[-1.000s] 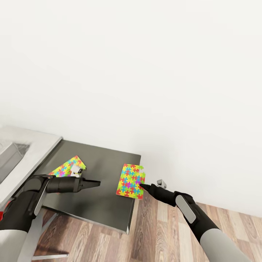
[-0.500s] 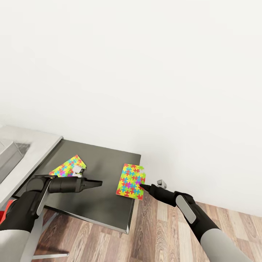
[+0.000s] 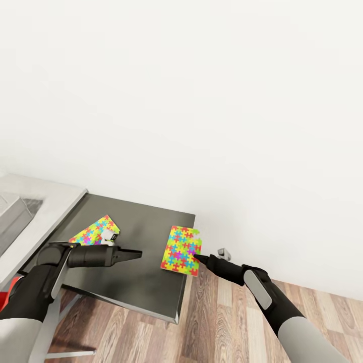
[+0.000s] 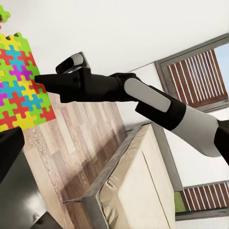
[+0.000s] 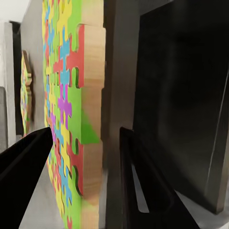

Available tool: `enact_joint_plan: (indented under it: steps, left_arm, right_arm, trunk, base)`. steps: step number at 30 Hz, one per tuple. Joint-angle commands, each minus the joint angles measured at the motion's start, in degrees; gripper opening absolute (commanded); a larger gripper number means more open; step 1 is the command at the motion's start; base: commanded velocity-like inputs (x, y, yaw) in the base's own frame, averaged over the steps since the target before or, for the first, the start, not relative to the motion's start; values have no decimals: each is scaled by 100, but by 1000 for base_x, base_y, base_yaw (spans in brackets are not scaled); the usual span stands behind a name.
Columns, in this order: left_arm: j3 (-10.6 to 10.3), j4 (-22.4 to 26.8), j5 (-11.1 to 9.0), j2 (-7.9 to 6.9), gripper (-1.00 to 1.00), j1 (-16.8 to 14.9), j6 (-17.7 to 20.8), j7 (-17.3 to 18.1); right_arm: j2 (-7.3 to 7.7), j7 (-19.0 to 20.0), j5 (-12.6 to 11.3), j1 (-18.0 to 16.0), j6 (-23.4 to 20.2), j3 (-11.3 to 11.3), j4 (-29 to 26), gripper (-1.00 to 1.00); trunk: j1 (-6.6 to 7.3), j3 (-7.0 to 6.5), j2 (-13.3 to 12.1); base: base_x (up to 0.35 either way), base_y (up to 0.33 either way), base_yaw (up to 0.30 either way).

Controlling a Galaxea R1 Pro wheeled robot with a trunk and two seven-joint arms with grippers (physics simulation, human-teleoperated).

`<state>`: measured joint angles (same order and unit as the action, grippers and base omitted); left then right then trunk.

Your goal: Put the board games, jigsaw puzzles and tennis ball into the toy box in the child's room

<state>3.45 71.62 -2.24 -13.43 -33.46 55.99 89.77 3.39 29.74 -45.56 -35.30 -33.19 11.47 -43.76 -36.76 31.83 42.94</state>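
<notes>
Over the dark cabinet top (image 3: 131, 272) by the white wall: right gripper (image 3: 198, 259), jaws parted, straddling the near edge of one jigsaw puzzle (image 3: 181, 250) before closing and lifting; left gripper (image 3: 135, 253) idling, jaw state indiscernible, second puzzle (image 3: 93, 230) behind.

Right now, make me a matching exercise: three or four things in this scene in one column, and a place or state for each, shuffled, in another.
Things:
1. jigsaw puzzle
2. second jigsaw puzzle
3. left gripper
4. toy box

Places or states:
A. at the head view's left edge, on the pale table
B. between the two puzzles, over the dark cabinet
C. overhanging the cabinet's right edge, at the right gripper tip
D. partly behind the left arm

Pairs: 1-C, 2-D, 3-B, 4-A
</notes>
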Motion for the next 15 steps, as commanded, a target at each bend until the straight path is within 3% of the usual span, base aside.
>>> enact_joint_plan:
  steps: [1,8,15]
  left_arm:
    - [-1,1,4,0,100,-3,61,23]
    - [-2,-7,12,7,100,-3,53,23]
    - [-2,-32,19,19,100,-3,44,23]
  right_arm:
    - [5,4,-31,-2,-18,13,-5,-100]
    - [-12,433,-24,8,4,-9,-13,-100]
    - [-15,488,-42,19,10,-69,-18,-100]
  trunk:
    - [21,-13,-37]
    - [175,-139,-318]
    - [329,-264,-598]
  base:
    - [0,0,0]
    - [0,0,0]
    - [0,0,0]
